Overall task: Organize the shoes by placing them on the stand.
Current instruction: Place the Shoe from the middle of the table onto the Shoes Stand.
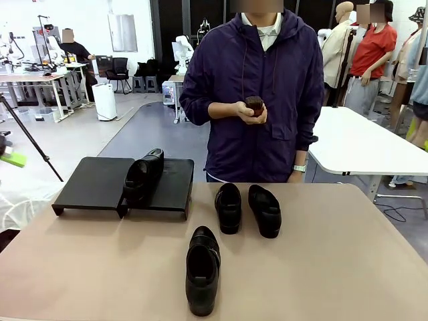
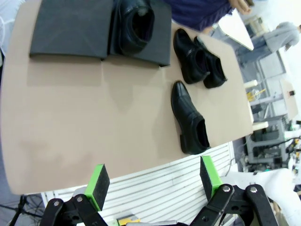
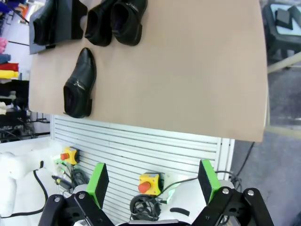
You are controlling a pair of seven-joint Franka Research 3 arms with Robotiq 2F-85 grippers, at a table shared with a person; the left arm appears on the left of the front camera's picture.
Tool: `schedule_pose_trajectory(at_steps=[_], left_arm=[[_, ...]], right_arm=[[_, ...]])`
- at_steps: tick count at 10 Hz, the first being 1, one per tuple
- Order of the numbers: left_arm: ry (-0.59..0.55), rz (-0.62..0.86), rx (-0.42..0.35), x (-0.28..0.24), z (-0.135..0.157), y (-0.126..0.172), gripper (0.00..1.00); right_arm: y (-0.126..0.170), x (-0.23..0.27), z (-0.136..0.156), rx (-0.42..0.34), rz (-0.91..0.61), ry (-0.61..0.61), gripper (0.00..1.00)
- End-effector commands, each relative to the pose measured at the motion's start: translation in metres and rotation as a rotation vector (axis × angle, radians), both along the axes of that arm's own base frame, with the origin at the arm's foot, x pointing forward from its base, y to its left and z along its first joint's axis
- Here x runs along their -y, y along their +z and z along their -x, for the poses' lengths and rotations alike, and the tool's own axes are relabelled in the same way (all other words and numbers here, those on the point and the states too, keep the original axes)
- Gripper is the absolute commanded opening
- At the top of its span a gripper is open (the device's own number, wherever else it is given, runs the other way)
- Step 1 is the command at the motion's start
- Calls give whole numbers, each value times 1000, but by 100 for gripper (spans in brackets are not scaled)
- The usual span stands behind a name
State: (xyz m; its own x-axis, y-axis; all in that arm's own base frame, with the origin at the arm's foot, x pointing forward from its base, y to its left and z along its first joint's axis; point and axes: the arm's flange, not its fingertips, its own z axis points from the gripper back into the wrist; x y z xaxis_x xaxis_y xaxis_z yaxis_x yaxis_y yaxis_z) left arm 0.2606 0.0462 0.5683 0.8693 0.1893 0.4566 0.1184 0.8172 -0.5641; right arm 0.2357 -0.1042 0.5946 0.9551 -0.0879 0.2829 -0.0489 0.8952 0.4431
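Two grippers hang short of the tabletop's near edge: our left gripper (image 2: 153, 180) and our right gripper (image 3: 153, 180), both spread wide with nothing between the pads. On the tabletop (image 1: 334, 267) we see the near shoe (image 1: 202, 269) close to that edge. Past it, a pair of shoes (image 1: 228, 207) lies side by side toward the far edge. At the far left corner sits the stand (image 1: 93, 182), with the fourth shoe (image 1: 144, 175) on its right panel. Beyond, a person's hand (image 1: 249, 110) holds a small brown object (image 1: 254, 103).
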Motion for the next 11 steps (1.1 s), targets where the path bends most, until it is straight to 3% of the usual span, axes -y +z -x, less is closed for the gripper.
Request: schedule_pose_trajectory(at_steps=[1,3,5,6,8,9,11], left_arm=[[-105,-60,-212,100,-26,-1,100],[67,-129,-417,206,-31,-28,100],[117,-279,-498,275,-25,-61,100],[123,-325,-501,305,-30,-72,100],[81,-225,-424,304,-48,-47,100],[104,-302,-492,317,-17,-82,100],[104,-302,-492,317,-17,-82,100]], right_arm=[[2,2,-1,6,-1,17,100],[2,2,-1,6,-1,17,100],[2,2,-1,6,-1,17,100],[2,2,-1,6,-1,17,100],[2,2,-1,6,-1,17,100],[2,2,-1,6,-1,17,100],[2,2,-1,6,-1,17,100]])
